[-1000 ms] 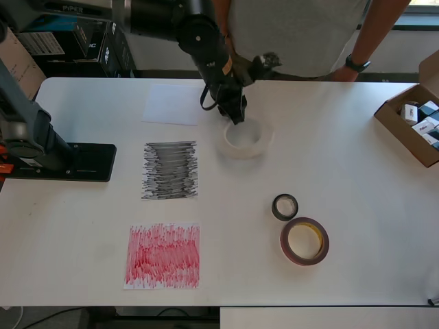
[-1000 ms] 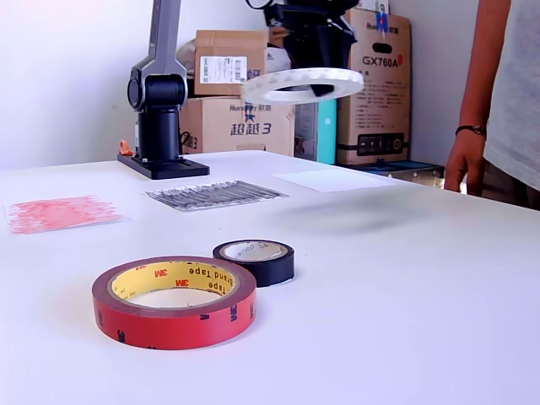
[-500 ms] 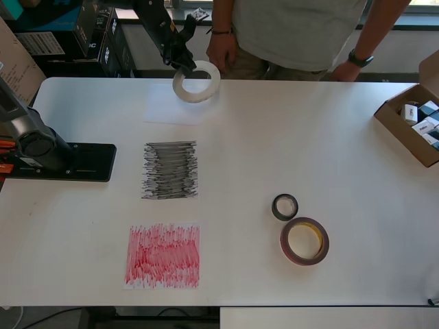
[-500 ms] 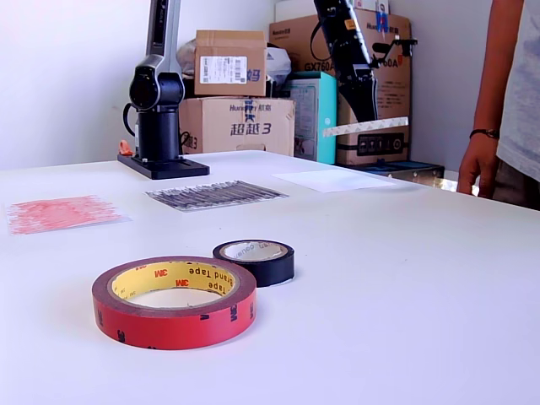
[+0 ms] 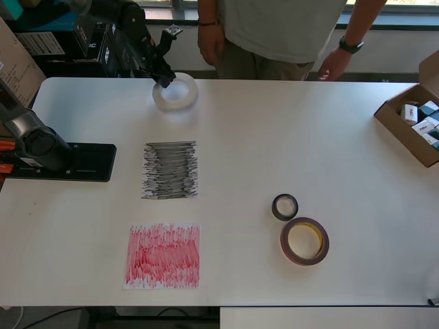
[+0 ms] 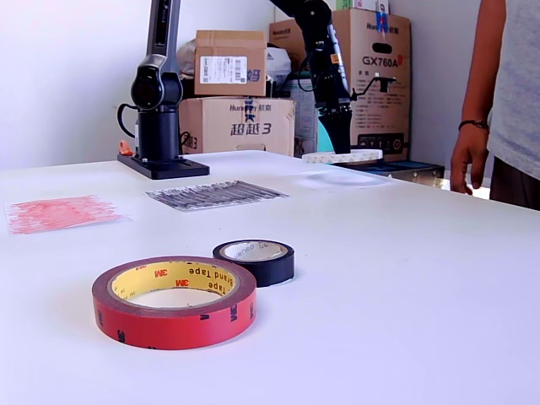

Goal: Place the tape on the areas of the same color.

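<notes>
End effector clamped on the far rim of the whitish tape roll, held level just above the bench; in the exterior view there's a small gap under it. Roll sits beyond the black patch, over what looks like a faint white sheet, though the outline is hard to make out. To do this well: lower straight down, keep the roll flat, release only once the rim touches so it doesn't skate. Black roll and red roll lie touching, well apart from the black patch; red patch is just beside it.
</notes>
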Controlling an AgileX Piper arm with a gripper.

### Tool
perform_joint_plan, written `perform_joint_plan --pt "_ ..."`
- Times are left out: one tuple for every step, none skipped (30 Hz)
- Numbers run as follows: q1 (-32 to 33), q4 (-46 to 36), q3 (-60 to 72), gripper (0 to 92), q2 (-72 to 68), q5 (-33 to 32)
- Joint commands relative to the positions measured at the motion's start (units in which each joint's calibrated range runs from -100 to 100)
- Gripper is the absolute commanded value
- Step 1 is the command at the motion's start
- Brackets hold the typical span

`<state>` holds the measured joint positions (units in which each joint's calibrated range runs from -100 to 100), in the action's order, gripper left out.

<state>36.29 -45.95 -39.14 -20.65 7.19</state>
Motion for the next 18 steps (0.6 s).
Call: perform_joint_plan --pt "-1.4 -0.3 -0.2 0.0 -0.6 -0.3" --pt "-1.5 -0.3 -0.2 0.0 -1.2 -0.3" --pt "-1.8 -0.2 -0.1 0.0 -2.0 -0.3" --pt "-2.0 -0.2 0.1 0.0 -2.6 -0.3" --pt "-2.1 -0.2 0.3 0.0 -3.2 -0.3" --pt "-2.2 -0.2 0.4 0.0 -3.6 -0.2" --pt "-2.3 -0.2 0.4 0.0 -4.0 -0.1" --pt "-2.3 -0.2 0.4 0.0 -4.1 0.0" --pt "-2.2 -0.2 0.4 0.0 -4.1 0.0" --pt "-2.2 -0.2 0.4 0.0 -4.2 0.0" --pt "-2.0 -0.2 0.4 0.0 -4.2 0.0" --pt "-1.9 -0.2 0.4 0.0 -4.2 0.0" --pt "-1.8 -0.2 0.4 0.0 -4.2 0.0" --pt "-1.6 -0.2 0.4 0.0 -4.3 0.0" --pt "-1.5 -0.2 0.3 0.0 -4.3 0.0" --pt "-1.5 -0.2 0.2 0.0 -4.3 0.0" --pt "-1.5 0.2 0.0 0.0 -4.3 0.0" --pt "-1.5 1.0 -0.3 0.0 -4.3 0.0"
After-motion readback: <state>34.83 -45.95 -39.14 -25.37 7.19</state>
